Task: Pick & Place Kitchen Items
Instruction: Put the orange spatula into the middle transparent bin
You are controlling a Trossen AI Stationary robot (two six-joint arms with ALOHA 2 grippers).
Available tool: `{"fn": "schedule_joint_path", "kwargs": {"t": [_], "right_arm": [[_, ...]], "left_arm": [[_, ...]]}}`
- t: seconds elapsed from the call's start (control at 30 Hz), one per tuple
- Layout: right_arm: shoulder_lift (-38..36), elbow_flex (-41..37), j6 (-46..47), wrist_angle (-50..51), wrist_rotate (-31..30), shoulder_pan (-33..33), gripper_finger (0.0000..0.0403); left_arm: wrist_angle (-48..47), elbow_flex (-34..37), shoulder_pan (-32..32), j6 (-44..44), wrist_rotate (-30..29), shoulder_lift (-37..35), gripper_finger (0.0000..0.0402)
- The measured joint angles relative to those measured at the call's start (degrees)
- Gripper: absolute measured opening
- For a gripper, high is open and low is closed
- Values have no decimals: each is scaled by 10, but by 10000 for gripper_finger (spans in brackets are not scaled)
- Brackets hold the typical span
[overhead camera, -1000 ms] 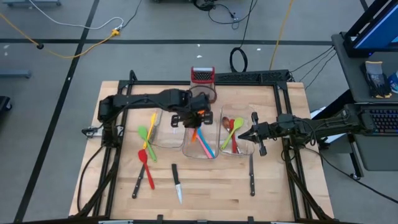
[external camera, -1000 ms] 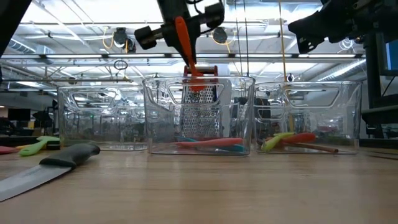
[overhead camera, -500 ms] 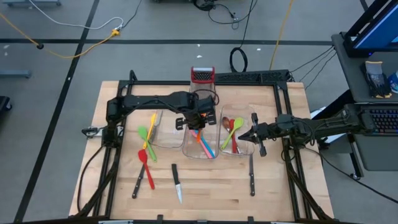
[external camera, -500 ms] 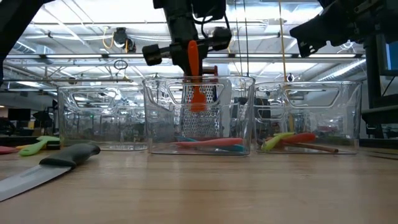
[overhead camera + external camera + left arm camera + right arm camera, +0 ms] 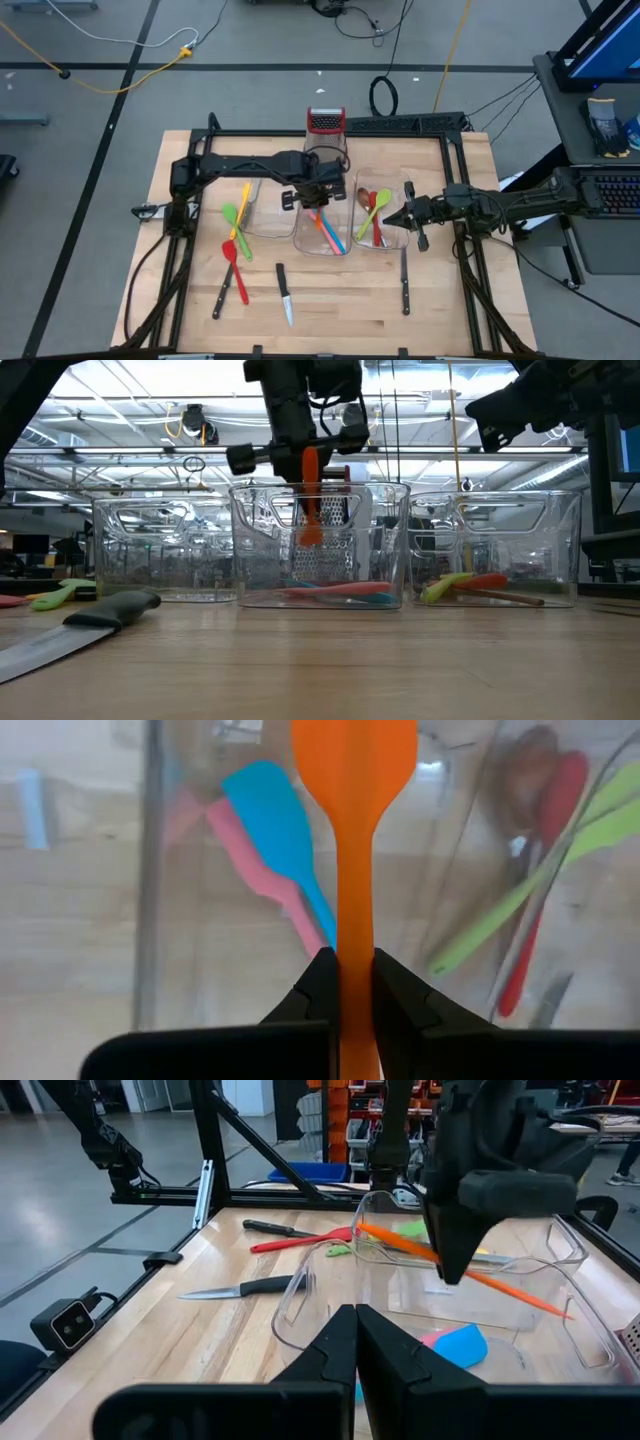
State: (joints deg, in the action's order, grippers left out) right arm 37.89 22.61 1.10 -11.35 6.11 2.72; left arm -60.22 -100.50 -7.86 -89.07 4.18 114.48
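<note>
Orange plastic stands out at the middle of the wooden table [image 5: 470, 300]: an orange spatula [image 5: 352, 870] hangs upright, blade down, pinched by its handle between the closed fingers [image 5: 318, 990] of the left gripper [image 5: 312, 192]. In the low view the blade [image 5: 310, 532] sits just inside the top of the middle bin [image 5: 320, 545], well above the bin floor.

3 clear plastic bins stand in a row across the table's centre. The middle one already holds a blue spatula [image 5: 275, 820] and a pink spatula [image 5: 262, 870] lying flat on its floor. The right bin [image 5: 378, 222] contains a green spoon [image 5: 376, 210], a red spoon [image 5: 377, 220] and a brown spoon [image 5: 362, 200]. The left bin [image 5: 262, 210] has a yellow utensil [image 5: 243, 205] lying on the table beside it.

On the bare wood toward the table's left edge lie a green spatula [image 5: 234, 222] and a red spoon [image 5: 232, 268], and beside them a black-handled knife [image 5: 221, 298]. Another knife [image 5: 285, 295] lies nearer the front edge, about midway along it, and a third knife [image 5: 404, 280] lies in front of the right bin.

The right gripper [image 5: 390, 216] hovers at the right bin's outer side, its fingers pressed fully together with nothing between them. A steel box grater [image 5: 325, 122] with a red top stands at the table's back edge, behind the middle bin.
</note>
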Motion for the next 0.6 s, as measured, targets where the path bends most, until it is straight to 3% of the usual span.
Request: {"fn": "schedule_joint_path", "kwargs": {"t": [0.27,0.6], "right_arm": [[0,0,6,-4,0,0,0],[0,0,12,-5,2,0,0]], "left_arm": [[107,71,-2,-17,-2,1,25],[127,87,1,-14,3,1,64]]}}
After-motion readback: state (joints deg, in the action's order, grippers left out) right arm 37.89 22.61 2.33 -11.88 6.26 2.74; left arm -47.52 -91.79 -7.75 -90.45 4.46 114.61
